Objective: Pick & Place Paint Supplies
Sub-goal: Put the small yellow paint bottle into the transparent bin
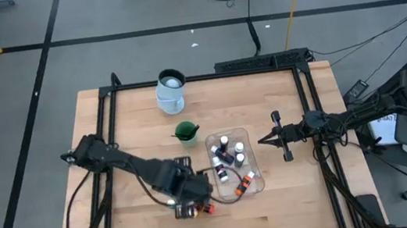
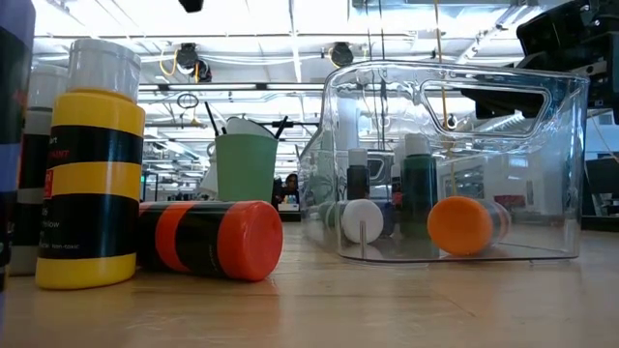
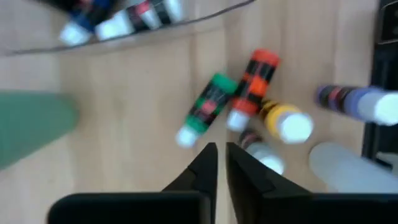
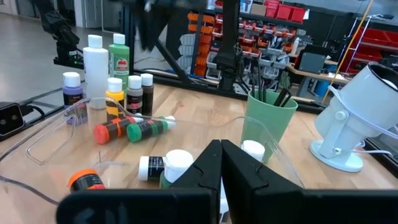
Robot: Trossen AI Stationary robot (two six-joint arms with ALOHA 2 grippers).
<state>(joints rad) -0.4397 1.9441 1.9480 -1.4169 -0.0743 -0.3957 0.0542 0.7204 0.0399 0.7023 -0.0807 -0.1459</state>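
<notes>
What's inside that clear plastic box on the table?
The clear tub holds several small paint bottles, some upright, some lying down. Their exact count is unclear, since they overlap.

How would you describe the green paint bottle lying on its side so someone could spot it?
Start at the clear plastic tub in the right wrist view. Just beyond it two small bottles lie side by side on the wood. The green bottle is the one beside the orange bottle.
</notes>
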